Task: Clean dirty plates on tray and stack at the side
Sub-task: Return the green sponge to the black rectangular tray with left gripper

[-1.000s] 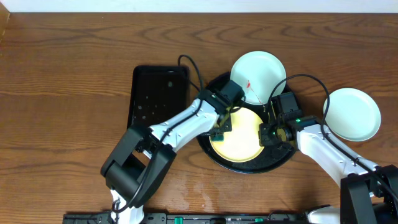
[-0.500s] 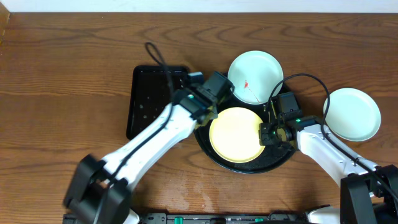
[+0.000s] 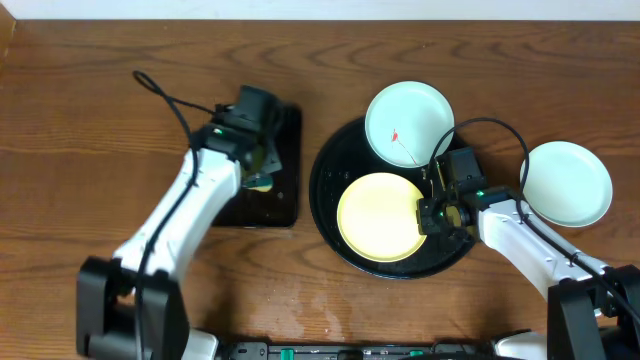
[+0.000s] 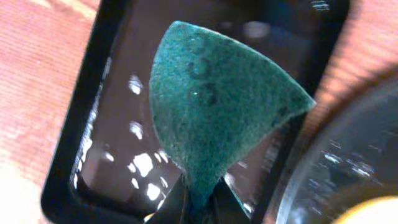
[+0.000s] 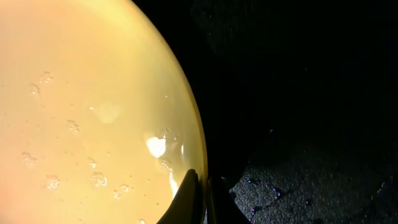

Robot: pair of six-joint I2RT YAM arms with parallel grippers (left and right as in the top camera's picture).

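Note:
The pale yellow plate (image 3: pixel 378 216) lies wet and bubbly in the round black tray (image 3: pixel 330 165). My right gripper (image 3: pixel 430 215) is shut on its right rim, one finger on each side of the edge (image 5: pixel 202 199). A mint plate (image 3: pixel 410 123) with a red smear leans on the tray's back rim. Another mint plate (image 3: pixel 565 182) sits on the table at the right. My left gripper (image 3: pixel 258 165) hangs over the rectangular black tray (image 3: pixel 285 205), shut on a green scouring sponge (image 4: pixel 217 106).
The rectangular tray (image 4: pixel 93 124) holds water drops and lies just left of the round tray's rim (image 4: pixel 323 168). Cables (image 3: pixel 165 95) (image 3: pixel 490 125) loop over the left arm and behind the right arm. Bare wood table (image 3: pixel 100 120) lies to the far left.
My left arm has swung left with the sponge, from the yellow plate to above the rectangular tray. The right arm and the plates have stayed put.

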